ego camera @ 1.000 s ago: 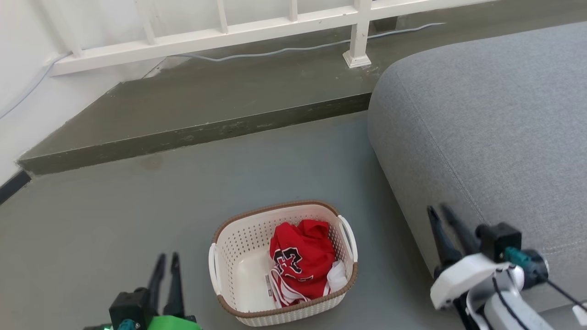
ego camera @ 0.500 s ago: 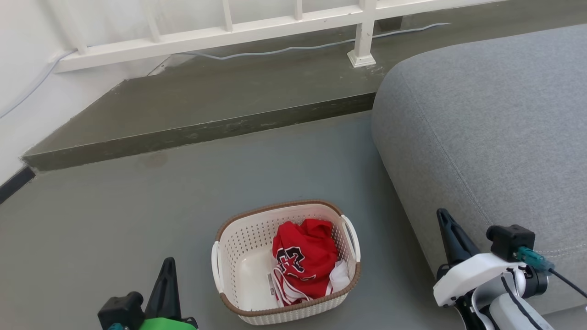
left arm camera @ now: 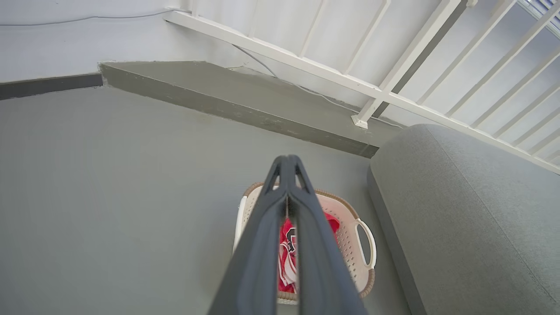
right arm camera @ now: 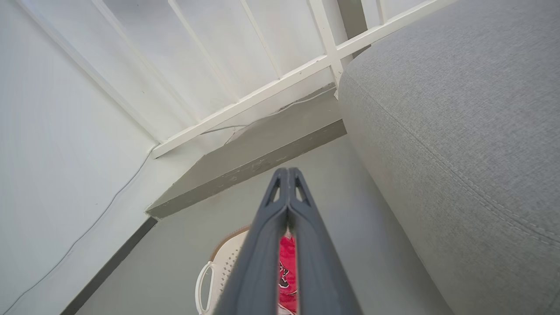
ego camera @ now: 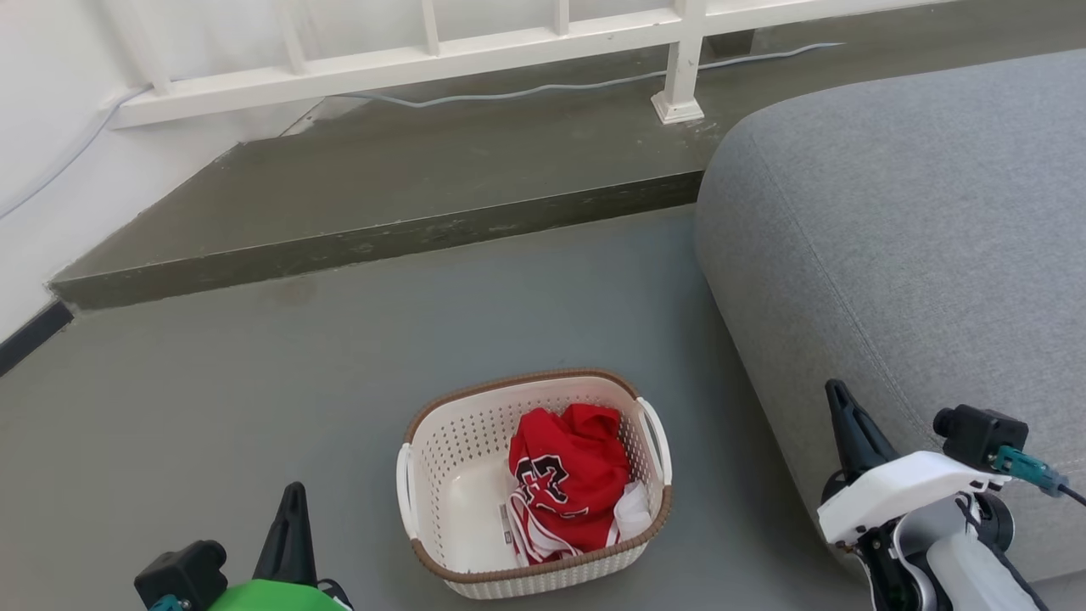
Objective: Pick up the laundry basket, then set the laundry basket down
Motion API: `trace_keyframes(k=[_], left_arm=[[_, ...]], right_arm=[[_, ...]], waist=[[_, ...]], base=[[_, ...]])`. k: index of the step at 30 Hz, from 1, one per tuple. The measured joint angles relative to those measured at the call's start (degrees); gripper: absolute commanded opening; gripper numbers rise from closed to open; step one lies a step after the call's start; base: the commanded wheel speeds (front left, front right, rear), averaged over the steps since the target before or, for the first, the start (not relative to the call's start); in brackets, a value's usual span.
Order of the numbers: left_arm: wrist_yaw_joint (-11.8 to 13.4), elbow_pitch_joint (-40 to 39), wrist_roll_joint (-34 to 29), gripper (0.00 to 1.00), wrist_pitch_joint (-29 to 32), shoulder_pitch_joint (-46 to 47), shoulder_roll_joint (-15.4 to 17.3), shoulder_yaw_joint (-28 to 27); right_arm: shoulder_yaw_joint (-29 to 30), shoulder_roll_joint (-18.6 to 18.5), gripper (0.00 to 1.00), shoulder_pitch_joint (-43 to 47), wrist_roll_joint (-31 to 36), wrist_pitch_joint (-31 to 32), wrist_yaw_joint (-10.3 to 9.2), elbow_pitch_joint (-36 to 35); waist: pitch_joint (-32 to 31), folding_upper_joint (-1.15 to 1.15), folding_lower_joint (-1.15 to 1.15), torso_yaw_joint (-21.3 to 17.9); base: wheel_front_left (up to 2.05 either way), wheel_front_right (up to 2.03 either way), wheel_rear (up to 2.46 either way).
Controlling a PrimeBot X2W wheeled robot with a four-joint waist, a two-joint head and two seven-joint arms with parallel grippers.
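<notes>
Laundry basket (ego camera: 462, 441) on grey floor (ego camera: 254, 407)

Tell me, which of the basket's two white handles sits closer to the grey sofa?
The right handle of the laundry basket, beside the red garment, faces the sofa; the left handle is on the end toward the left gripper.

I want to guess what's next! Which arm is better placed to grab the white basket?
Probably left. The left jaws, shut, sit nearer the cream-white perforated plastic laundry basket with the brown rim, beside its white handle; the right jaws hang farther off, by the grey fabric sofa.
</notes>
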State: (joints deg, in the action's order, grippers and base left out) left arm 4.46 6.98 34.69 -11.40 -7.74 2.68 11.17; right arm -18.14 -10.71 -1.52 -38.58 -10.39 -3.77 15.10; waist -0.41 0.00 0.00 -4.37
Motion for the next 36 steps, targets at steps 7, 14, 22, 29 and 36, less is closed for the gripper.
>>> trace_keyframes(k=[7, 14, 22, 29, 36], left_arm=[[-0.7, 0.2, 4.9, 0.00, 1.2, 0.2, 0.1, -0.9], [-1.5, 0.6, 10.0, 0.00, 2.4, 0.9, 0.4, -1.8], [-2.4, 1.4, 15.6, 0.00, 3.7, 1.9, 0.7, -2.7], [-3.2, 1.9, 20.7, 0.00, 4.8, 2.5, 1.1, -3.6], [-4.0, 2.4, 25.1, 0.00, 5.6, 3.4, 1.4, -4.1]], right_arm=[[1.9, 0.4, 0.00, 0.0, -4.4, 1.3, 0.90, -0.1], [3.8, 1.0, 0.00, 0.0, -8.7, 2.5, 1.72, -0.1], [5.9, 1.6, 0.00, -0.1, -14.0, 3.9, 2.54, -0.1], [7.8, 2.0, 0.00, -0.2, -18.4, 5.0, 3.28, -0.1], [9.3, 2.5, 0.00, -0.3, -22.2, 6.1, 4.23, -0.1]], waist=[[0.1, 0.00, 0.00, 0.3], [0.1, 0.00, 0.00, 0.7], [0.2, 0.00, 0.00, 1.1], [0.2, 0.00, 0.00, 1.4], [0.3, 0.00, 0.00, 1.8]], base=[[0.00, 0.00, 0.00], [0.00, 0.00, 0.00], [0.00, 0.00, 0.00], [0.00, 0.00, 0.00], [0.00, 0.00, 0.00]])
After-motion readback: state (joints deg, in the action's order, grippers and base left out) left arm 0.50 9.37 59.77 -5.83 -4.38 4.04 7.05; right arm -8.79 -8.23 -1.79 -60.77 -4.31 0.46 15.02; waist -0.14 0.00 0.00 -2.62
